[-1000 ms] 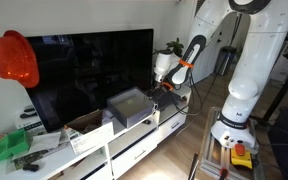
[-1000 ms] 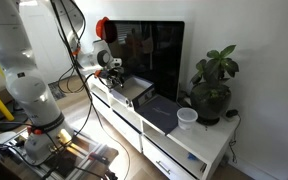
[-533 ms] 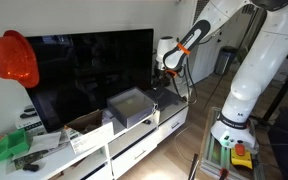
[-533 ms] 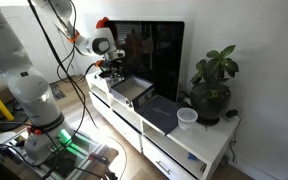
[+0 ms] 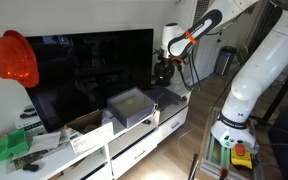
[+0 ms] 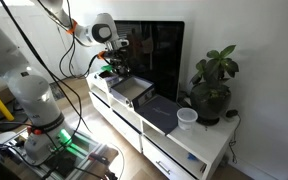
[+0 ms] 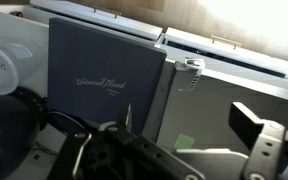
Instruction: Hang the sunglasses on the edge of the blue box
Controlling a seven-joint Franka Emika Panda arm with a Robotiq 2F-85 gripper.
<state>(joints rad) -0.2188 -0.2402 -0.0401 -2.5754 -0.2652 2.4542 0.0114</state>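
Observation:
The blue box (image 5: 132, 115) is a low grey-blue square with a paler rim, standing on the white TV stand in front of the television; it also shows in the other exterior view (image 6: 136, 96). My gripper (image 5: 164, 72) hangs open in the air above the stand, beside the box's end and well clear of it, as both exterior views (image 6: 112, 67) show. In the wrist view the gripper (image 7: 189, 118) is open and empty over the box's grey floor (image 7: 234, 95). I cannot make out the sunglasses in any view.
A dark blue lid (image 7: 99, 85) lies flat beside the box. A white cup (image 6: 187, 118) and a potted plant (image 6: 212, 85) stand past it. A green note (image 7: 185, 141) lies in the box, and a small pale striped thing (image 7: 190, 68) sits at its rim.
The gripper has risen from just above the stand by the box to well above it, staying open and empty.

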